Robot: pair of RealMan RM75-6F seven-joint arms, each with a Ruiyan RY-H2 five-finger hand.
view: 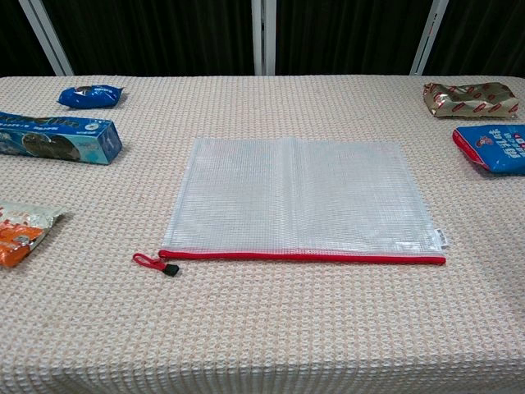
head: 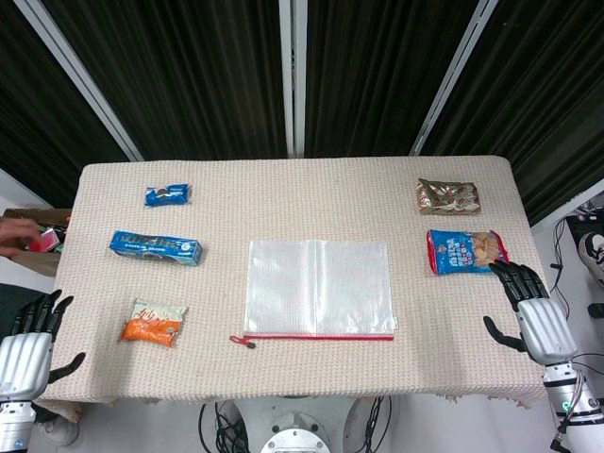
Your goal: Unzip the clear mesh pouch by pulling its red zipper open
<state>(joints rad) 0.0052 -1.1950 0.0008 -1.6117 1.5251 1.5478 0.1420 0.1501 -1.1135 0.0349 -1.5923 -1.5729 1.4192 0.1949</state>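
Observation:
The clear mesh pouch (head: 318, 286) (view: 299, 203) lies flat in the middle of the table. Its red zipper (head: 321, 337) (view: 303, 257) runs along the near edge and looks closed. The red pull tab with a black slider (head: 243, 342) (view: 156, 263) sticks out past the zipper's left end. My left hand (head: 28, 344) hovers at the table's near left corner with fingers apart, holding nothing. My right hand (head: 530, 307) hovers at the near right edge, fingers spread, empty. Both hands are far from the pouch. The chest view shows neither hand.
On the left lie a small blue packet (head: 167, 194) (view: 90, 95), a long blue box (head: 156, 247) (view: 57, 137) and an orange-and-white snack bag (head: 152, 323) (view: 20, 234). On the right lie a brown-red packet (head: 447, 196) (view: 471, 98) and a blue-red chip bag (head: 463, 250) (view: 495, 146).

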